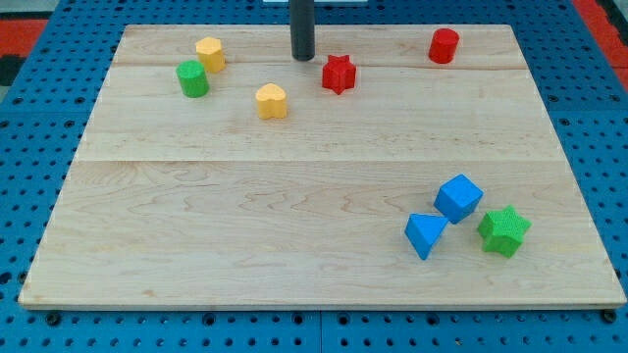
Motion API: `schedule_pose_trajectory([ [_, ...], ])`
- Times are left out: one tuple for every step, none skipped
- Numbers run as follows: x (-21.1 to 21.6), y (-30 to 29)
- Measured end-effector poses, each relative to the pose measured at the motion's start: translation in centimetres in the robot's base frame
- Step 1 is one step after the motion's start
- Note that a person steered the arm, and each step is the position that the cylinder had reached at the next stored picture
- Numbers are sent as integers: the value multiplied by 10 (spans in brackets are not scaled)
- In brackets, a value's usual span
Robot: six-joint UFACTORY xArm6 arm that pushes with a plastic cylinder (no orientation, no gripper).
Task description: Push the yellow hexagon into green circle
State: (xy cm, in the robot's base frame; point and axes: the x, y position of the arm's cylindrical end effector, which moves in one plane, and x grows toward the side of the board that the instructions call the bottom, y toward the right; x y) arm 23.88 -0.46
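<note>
The yellow hexagon (209, 53) stands near the view's top left, just above and right of the green circle (192, 78); the two look close or touching. My tip (302, 57) is at the view's top centre, well to the right of the yellow hexagon and just left of and above the red star (338, 74).
A yellow heart-like block (272, 100) lies below and between the hexagon and the red star. A red cylinder (444, 45) stands at the top right. A blue cube (458, 197), a blue triangle (425, 234) and a green star (504, 231) cluster at the bottom right.
</note>
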Motion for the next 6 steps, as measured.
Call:
schedule_pose_trajectory([
  [30, 41],
  [79, 32],
  [77, 37],
  [2, 4],
  [-41, -110],
  [-46, -179],
])
